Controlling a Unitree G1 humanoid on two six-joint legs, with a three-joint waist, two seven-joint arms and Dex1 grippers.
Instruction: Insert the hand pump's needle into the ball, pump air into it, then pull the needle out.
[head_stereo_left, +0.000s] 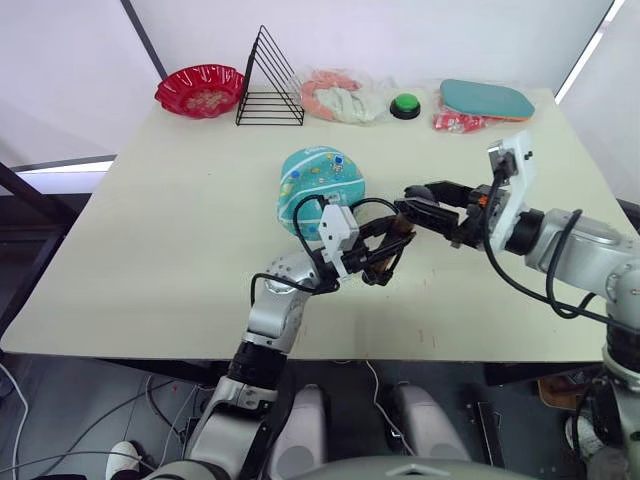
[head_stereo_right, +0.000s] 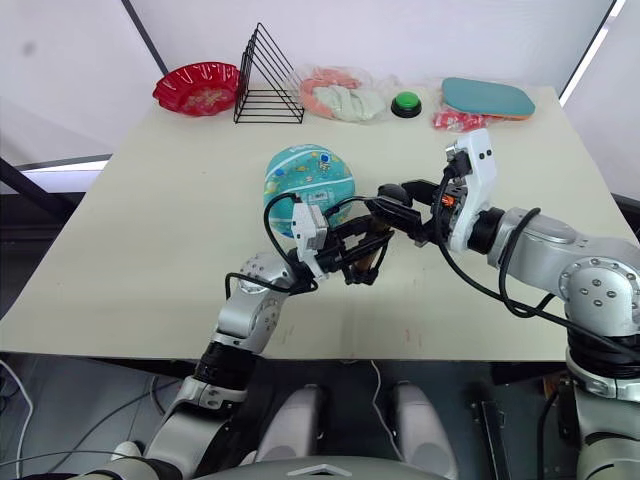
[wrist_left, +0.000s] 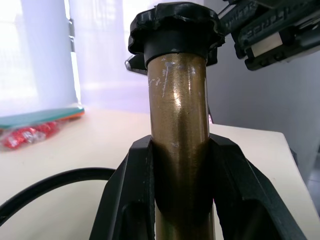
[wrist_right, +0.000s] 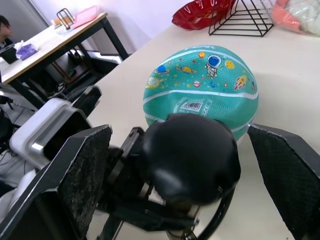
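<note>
Hand pump (wrist_left: 179, 145): rigid, smooth barrel clamped in my left gripper (head_stereo_right: 362, 253), just beside ball (head_stereo_right: 308, 186); I'd grip mid-barrel. Right gripper (head_stereo_right: 392, 203): wide around black handle (wrist_right: 187, 159)

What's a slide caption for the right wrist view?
Open right claw around the pump handle, teal ball behind.

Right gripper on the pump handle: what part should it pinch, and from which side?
Probably the black round knob capping the hand pump, approached from the robot's right across the barrel's axis. The left gripper already clamps the amber barrel, handle end at the right gripper, whose open fingers flank it. The ball sits just behind.
</note>
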